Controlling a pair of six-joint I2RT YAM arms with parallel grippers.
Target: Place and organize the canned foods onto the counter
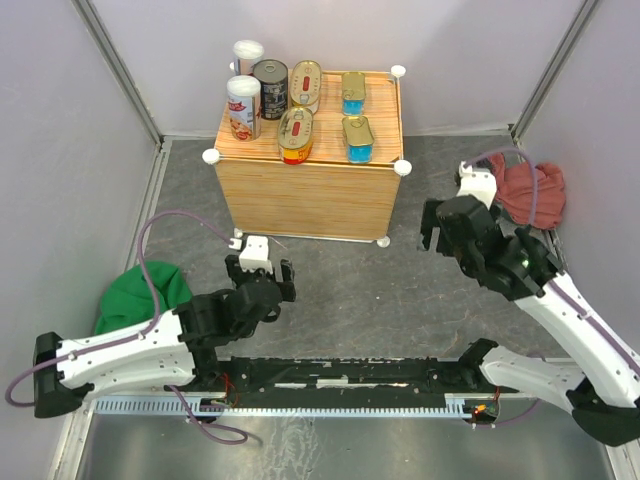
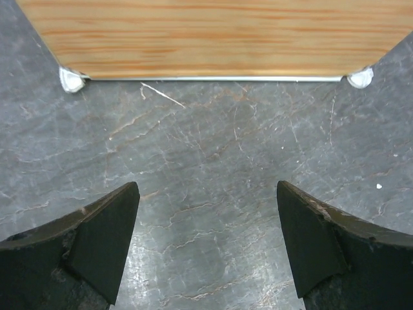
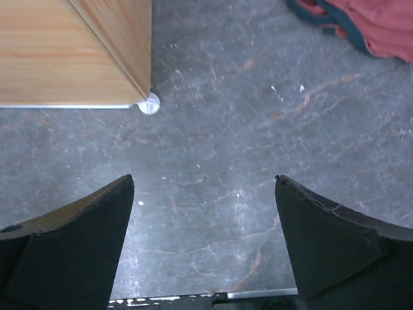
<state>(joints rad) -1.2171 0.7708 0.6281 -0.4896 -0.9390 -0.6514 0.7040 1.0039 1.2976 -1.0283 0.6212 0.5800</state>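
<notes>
The counter [image 1: 305, 195] stands toward the far edge of the tabletop [image 1: 340, 290], left of middle. Both arms sit short of it, I judge so as not to disturb the load. My left gripper [image 2: 206, 188] faces its front, jaws spread wide and empty. My right gripper [image 3: 204, 182] hovers off its near right corner, equally wide, holding nothing. All seven canned foods [image 1: 306, 83] rest on top, grouped by shape: tall cylinders [image 1: 243, 105] at the left, the dark round tin [image 1: 270, 88] beside them, oval tins [image 1: 296, 133] mid-top, rectangular tins [image 1: 358, 137] at the right. To me the sorting looks finished.
</notes>
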